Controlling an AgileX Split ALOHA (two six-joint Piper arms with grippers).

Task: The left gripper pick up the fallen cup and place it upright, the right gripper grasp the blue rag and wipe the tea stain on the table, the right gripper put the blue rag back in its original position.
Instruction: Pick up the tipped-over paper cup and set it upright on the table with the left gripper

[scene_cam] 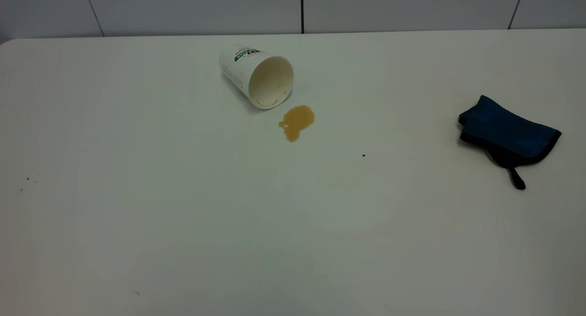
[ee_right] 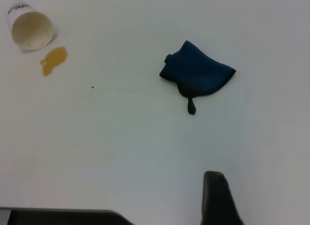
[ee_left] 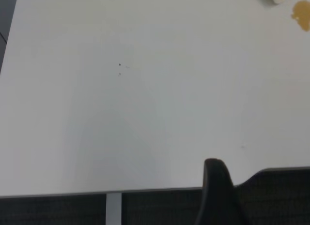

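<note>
Lying on its side at the table's (scene_cam: pixel 137 215) far middle, mouth toward the tea stain (scene_cam: pixel 296 122) just beside it, the cup (scene_cam: pixel 257 75) sits well beyond our left gripper (ee_left: pixel 215 186), whose finger spread we cannot tell.

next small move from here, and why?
Probably send the left gripper, not seen in the exterior view, toward the cup. The cup lies on its side, mouth facing the tea stain, untouched; the blue rag sits far right, so righting the cup comes first.
</note>
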